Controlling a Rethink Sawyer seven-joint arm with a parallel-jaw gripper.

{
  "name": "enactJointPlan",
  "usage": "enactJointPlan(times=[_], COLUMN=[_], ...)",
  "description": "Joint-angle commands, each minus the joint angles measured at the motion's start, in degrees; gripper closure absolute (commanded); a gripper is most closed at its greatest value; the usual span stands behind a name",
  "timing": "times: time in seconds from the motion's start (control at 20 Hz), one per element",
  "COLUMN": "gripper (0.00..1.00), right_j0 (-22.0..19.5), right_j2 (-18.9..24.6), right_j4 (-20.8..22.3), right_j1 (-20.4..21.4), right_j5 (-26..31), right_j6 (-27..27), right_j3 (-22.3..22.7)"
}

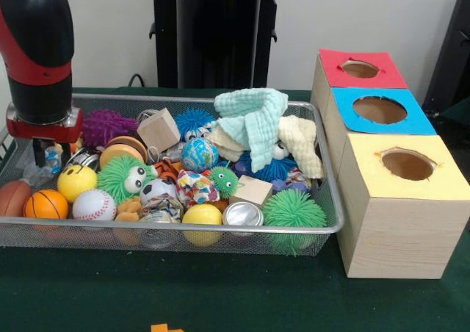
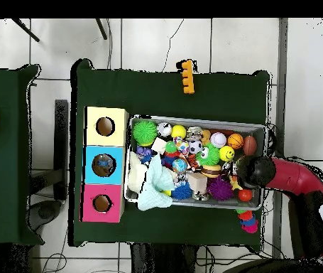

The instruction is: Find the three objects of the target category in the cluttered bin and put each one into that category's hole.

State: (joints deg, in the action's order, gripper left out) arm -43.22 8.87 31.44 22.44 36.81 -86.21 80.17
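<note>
Fingers (image 1: 44, 154) low inside wire bin's (image 1: 220, 233) end, spread unclear.

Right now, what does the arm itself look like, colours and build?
The arm is a thick rounded black shell with red bands and a metal ring at its lower end. Under it hangs a dark gripper. From above, its upper section shows red with a black rounded joint.

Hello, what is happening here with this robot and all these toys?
A red and black arm is reaching down into one end of a wire bin full of balls, spiky toys, wooden blocks, cans and cloths. Its gripper is low among the toys; I cannot tell whether the jaws hold anything. Beside the bin stand three boxes with holes, topped red, blue and yellow. Something already lies in the blue one.
</note>
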Motion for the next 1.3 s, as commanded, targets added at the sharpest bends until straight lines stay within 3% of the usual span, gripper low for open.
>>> enactJointPlan(times=[0.05,0.6,1.0,1.3], gripper=[1.0,1.0,1.0,1.0], right_j0=[-1.3,-1.0,0.4,0.8], right_j2=[2.5,1.5,-0.6,-1.3], right_j4=[-2.9,-4.1,-5.8,-7.0], right_j1=[-2.4,-1.5,8.9,11.3], right_j5=[-3.4,-4.8,1.3,3.6], right_j6=[-5.7,-6.9,-5.8,-5.1], right_j3=[0.2,1.6,6.5,7.1])
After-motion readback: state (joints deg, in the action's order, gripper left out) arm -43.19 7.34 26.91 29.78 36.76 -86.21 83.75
